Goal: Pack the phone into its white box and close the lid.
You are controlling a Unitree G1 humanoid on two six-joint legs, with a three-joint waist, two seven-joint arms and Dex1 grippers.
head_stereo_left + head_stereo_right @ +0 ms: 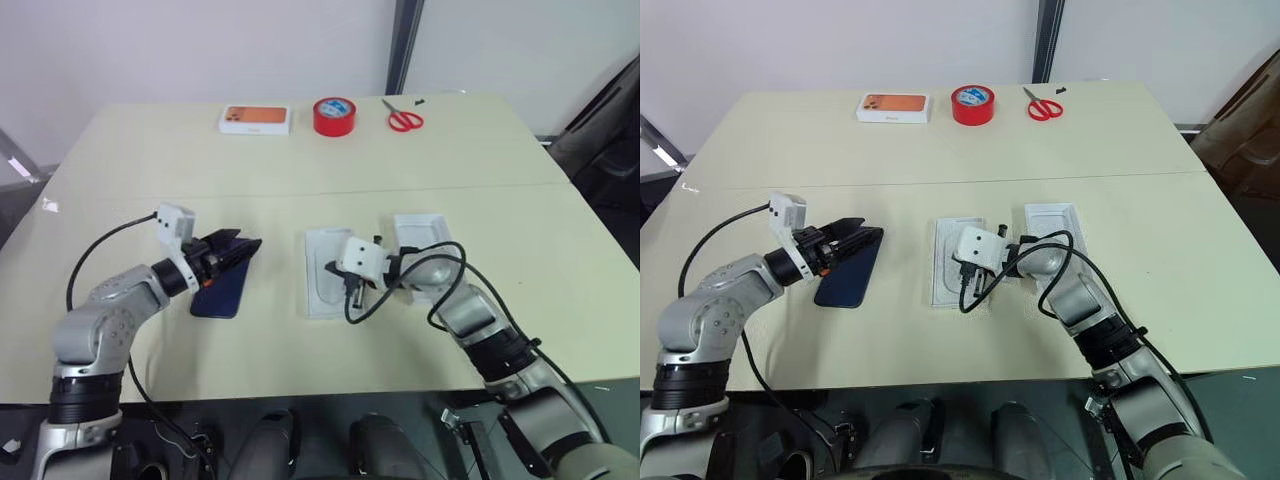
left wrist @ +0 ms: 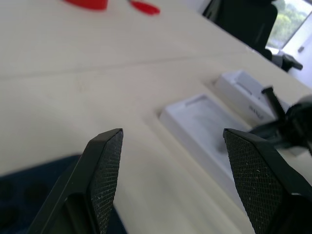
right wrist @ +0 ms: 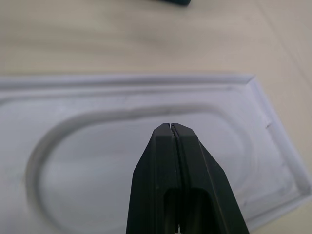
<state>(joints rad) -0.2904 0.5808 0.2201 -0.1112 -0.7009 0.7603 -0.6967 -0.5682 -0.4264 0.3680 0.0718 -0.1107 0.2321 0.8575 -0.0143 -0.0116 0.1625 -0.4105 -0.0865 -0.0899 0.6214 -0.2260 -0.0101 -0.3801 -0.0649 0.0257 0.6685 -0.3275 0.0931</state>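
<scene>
The dark navy phone [image 1: 220, 291] lies flat on the table at the left. My left gripper [image 1: 238, 246] hovers over its far end, open and holding nothing; its fingertips [image 2: 105, 161] stand wide apart, with the phone [image 2: 29, 190] low beside them. The white box [image 1: 322, 278] with an oval recess lies at the centre. My right gripper [image 3: 172, 126] is shut just above that recess [image 3: 97, 165], holding nothing. Right of the box the lid [image 1: 424, 228] lies open side up, plain white inside, partly behind my right arm.
At the table's far edge are a white box with an orange picture [image 1: 255, 118], a red tape roll [image 1: 334, 116] and red scissors [image 1: 403, 120]. A dark chair [image 1: 610, 130] stands off the right side. A seam [image 1: 450, 188] crosses the tabletop.
</scene>
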